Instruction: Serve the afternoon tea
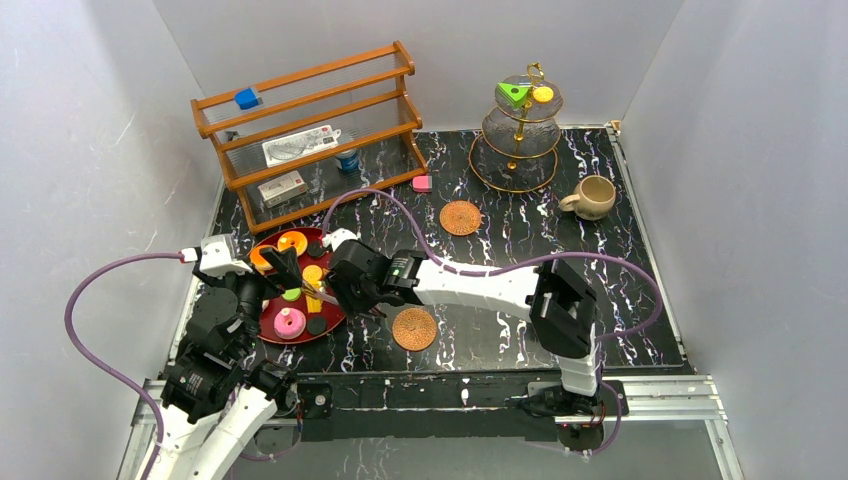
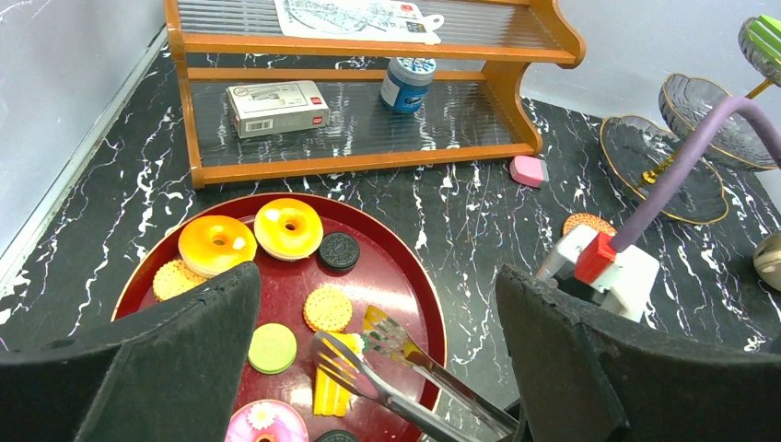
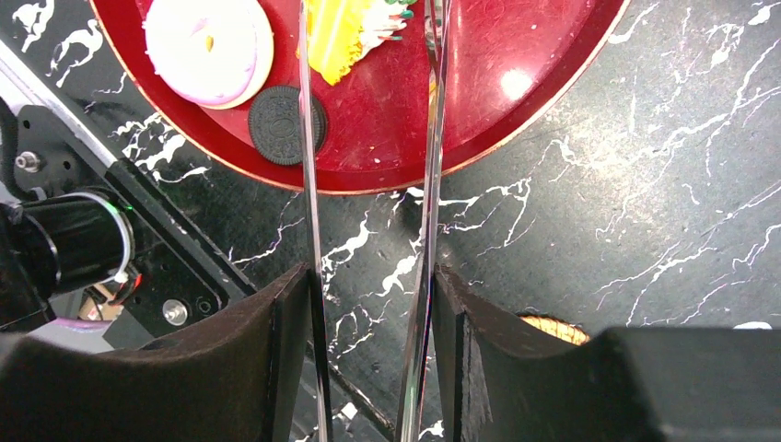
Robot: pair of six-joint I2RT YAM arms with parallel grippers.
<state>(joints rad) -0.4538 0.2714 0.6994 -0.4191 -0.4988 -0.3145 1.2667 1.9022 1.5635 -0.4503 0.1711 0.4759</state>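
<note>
Right end effector (image 1: 348,288) hangs over the red tray (image 1: 268,318) from above; I see a pink donut (image 1: 289,322) in it, and a green wedge (image 1: 513,93) on the top plate of the tiered stand (image 1: 519,128).

Left wrist: left end effector (image 2: 378,274) gapes wide above orange cookies (image 2: 328,308); print on the white box (image 2: 277,106) is unreadable.

Right wrist: its fingers (image 3: 267,368) clamp tongs (image 3: 308,184) flanking the yellow piece (image 3: 336,37).

Walls (image 1: 90,120): plain pale grey, on three sides. Counter (image 1: 500,215): black marble pattern, white veining, evenly lit; metal rail (image 1: 660,385) along near edge. Wooden shelf (image 2: 359,163): three tiers, back left.
</note>
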